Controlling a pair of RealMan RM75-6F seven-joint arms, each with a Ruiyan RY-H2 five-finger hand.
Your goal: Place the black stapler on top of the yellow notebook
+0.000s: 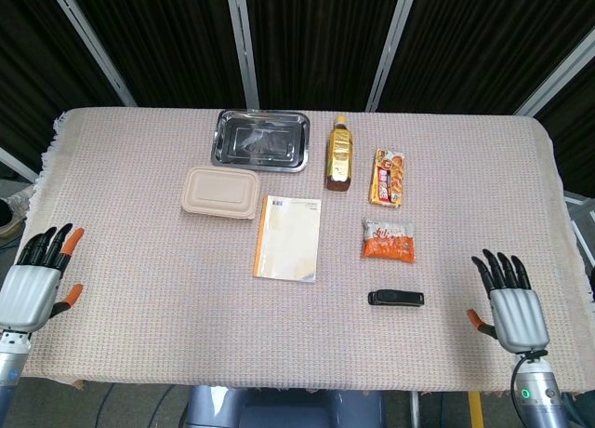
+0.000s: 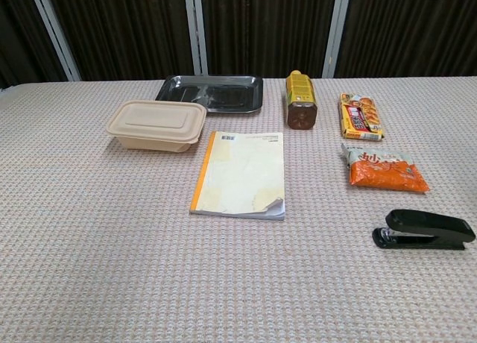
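The black stapler (image 1: 396, 298) (image 2: 424, 230) lies flat on the tablecloth at the front right. The yellow notebook (image 1: 288, 237) (image 2: 241, 173) lies closed near the table's middle, to the stapler's left. My right hand (image 1: 513, 307) hovers over the front right of the table, fingers spread and holding nothing, a short way right of the stapler. My left hand (image 1: 35, 281) is at the front left edge, fingers spread, holding nothing. The chest view shows neither hand.
A beige lidded food box (image 1: 221, 192) and a metal tray (image 1: 263, 139) sit behind the notebook. A yellow bottle (image 1: 340, 153), a snack bar packet (image 1: 390, 177) and an orange snack bag (image 1: 389, 240) lie behind the stapler.
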